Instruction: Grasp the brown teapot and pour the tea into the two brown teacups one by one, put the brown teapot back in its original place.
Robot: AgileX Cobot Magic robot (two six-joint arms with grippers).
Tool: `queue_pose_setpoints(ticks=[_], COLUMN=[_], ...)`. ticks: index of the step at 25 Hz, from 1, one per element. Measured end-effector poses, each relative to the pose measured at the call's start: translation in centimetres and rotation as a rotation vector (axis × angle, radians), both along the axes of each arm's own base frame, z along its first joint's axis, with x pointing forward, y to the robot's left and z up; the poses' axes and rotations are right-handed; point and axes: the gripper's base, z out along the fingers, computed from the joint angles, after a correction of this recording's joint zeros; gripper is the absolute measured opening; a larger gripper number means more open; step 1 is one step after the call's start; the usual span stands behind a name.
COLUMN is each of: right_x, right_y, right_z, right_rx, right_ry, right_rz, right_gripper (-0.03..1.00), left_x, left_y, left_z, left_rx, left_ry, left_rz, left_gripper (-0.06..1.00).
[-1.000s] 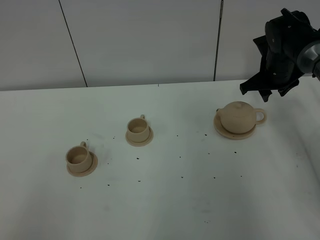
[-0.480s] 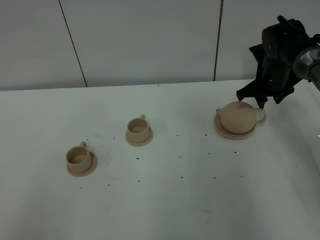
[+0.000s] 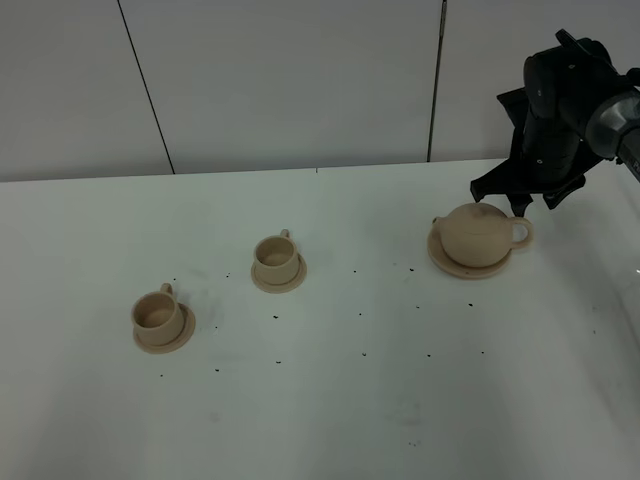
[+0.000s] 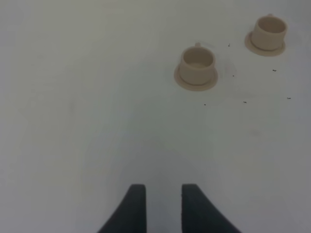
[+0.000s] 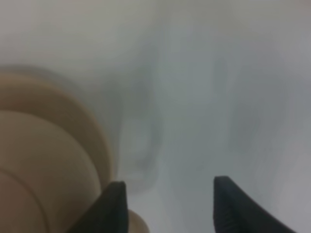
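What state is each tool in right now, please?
The left tool is slightly open, holding nothing.
The right tool is open, close beside the brown teapot but not gripping it.

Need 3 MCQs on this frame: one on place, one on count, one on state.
1. Where is the brown teapot? A: on its wide saucer; B: lifted in a gripper; C: beside the near cup.
2. How many teacups? A: one; B: two; C: three.
3. The right gripper is: A: shut on the handle; B: open; C: out of view.
Key: A, the teapot sits on the saucer; B, two show, left of the teapot; B, its jaws stand apart by the teapot, gripping nothing.
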Motion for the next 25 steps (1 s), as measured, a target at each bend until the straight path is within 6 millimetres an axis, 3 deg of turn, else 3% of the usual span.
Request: queue_pose_setpoints(ticks=[25], right_x=[-0.04], right_y=[0.28], right_z=[-0.03], right_rx=[0.035], right_ry=[0.004], right_rz=[-0.010], right_gripper=[0.39], left_x=[0.00], left_y=[0.00], left_z=[0.00], left_rx=[0.000], left_ry=[0.000], left_rz=[0.000], left_gripper=[0.25])
